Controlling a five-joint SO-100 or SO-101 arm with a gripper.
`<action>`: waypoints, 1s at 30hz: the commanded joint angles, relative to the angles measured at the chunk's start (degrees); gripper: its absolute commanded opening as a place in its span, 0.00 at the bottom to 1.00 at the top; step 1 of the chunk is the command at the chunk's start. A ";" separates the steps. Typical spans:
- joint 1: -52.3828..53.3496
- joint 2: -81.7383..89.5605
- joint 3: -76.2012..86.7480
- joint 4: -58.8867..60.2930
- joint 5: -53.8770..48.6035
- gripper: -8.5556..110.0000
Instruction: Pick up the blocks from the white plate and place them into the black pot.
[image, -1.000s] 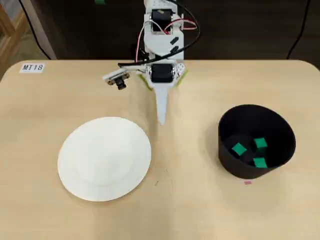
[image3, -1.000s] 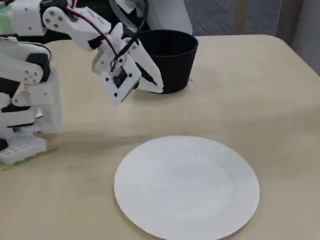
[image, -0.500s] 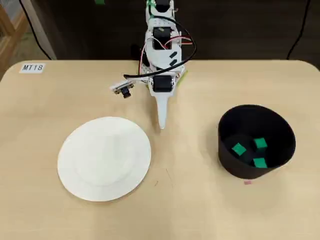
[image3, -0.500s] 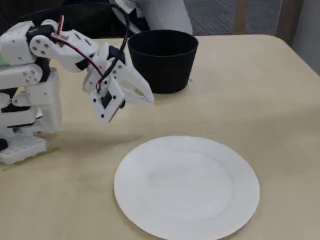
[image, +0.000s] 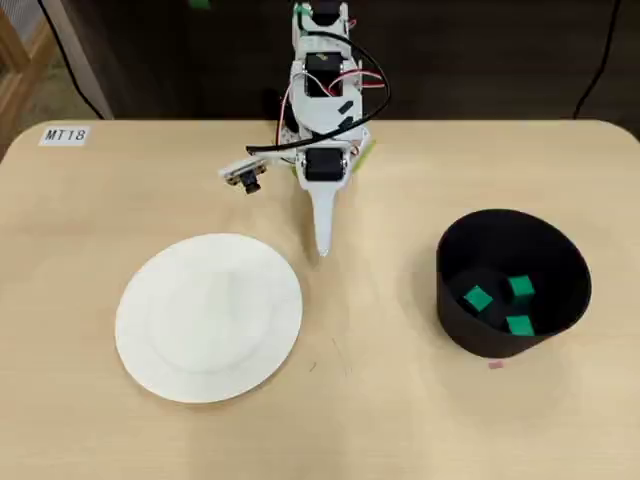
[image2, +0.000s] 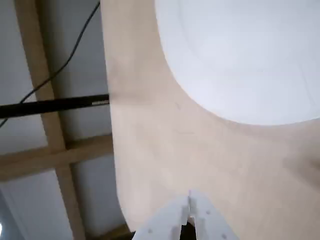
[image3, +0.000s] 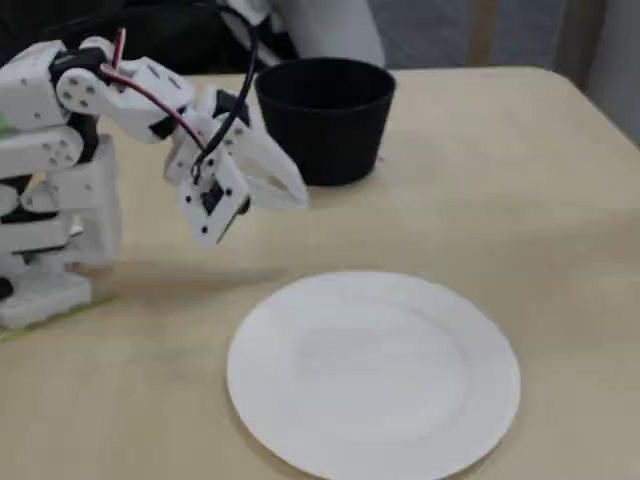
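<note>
The white plate (image: 208, 317) lies bare at the table's front left in the overhead view and fills the front of the fixed view (image3: 372, 372); its edge shows in the wrist view (image2: 240, 55). Three green blocks (image: 500, 302) lie inside the black pot (image: 455, 320) at the right; the pot's walls (image3: 330, 120) hide them in the fixed view. My gripper (image: 322, 246) hangs shut and empty above the table between plate and pot, its tips pressed together (image2: 189, 200) (image3: 298, 198).
A label reading MT18 (image: 66, 135) is stuck at the table's back left. A small pink mark (image: 495, 365) lies just in front of the pot. The arm's base (image3: 45, 250) stands at the table's back edge.
The arm has drawn back toward its base and the gripper has sunk lower over the table. Plate, pot and blocks have not moved.
</note>
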 joint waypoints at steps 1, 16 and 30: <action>-0.18 0.35 1.32 -1.14 -0.44 0.05; -0.18 0.35 1.93 -3.16 -0.70 0.05; -0.18 0.35 1.93 -3.16 -0.70 0.05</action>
